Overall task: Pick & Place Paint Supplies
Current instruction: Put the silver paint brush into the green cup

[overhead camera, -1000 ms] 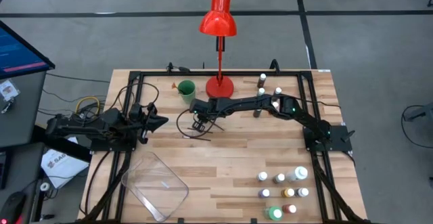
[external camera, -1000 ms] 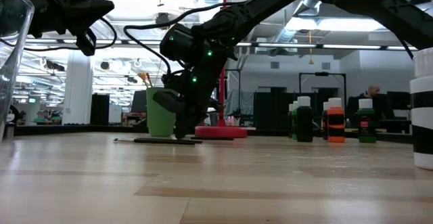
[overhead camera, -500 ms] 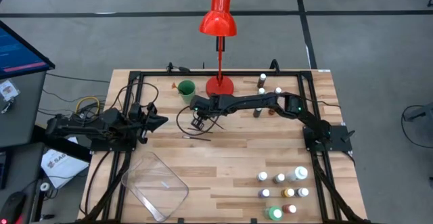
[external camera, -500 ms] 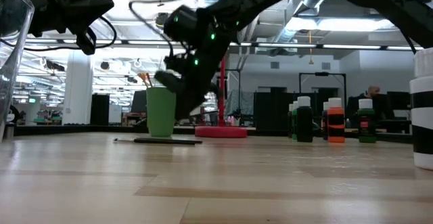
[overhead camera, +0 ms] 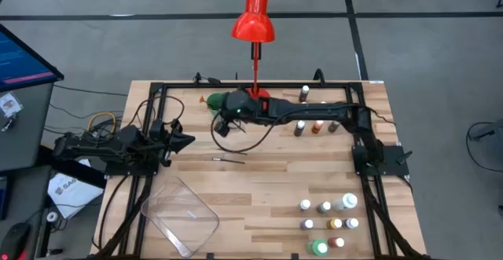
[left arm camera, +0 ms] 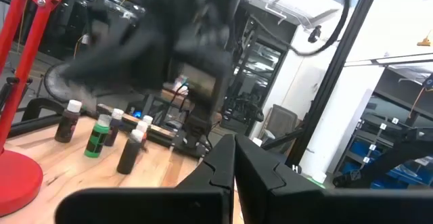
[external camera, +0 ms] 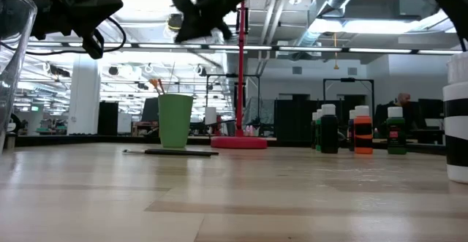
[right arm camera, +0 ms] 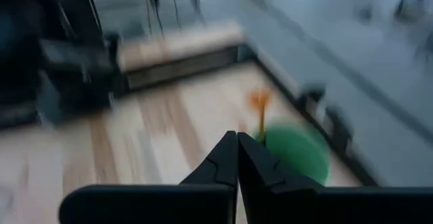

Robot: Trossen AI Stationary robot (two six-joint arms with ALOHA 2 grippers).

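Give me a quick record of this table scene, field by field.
right claw: shut, raised above the green cup
left claw: shut, waiting at the table's left side
brush: lying flat mid-table
paint bottles: cluster near the right front corner, more by the lamp
clear tray: front left

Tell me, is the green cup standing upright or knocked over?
Upright. In the low view the green cup stands on its base on the table, opening upward.

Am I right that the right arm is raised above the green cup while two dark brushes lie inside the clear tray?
Not quite: the brushes lie on the bare table, not in the tray, as the high view shows. The right gripper is indeed above the green cup.
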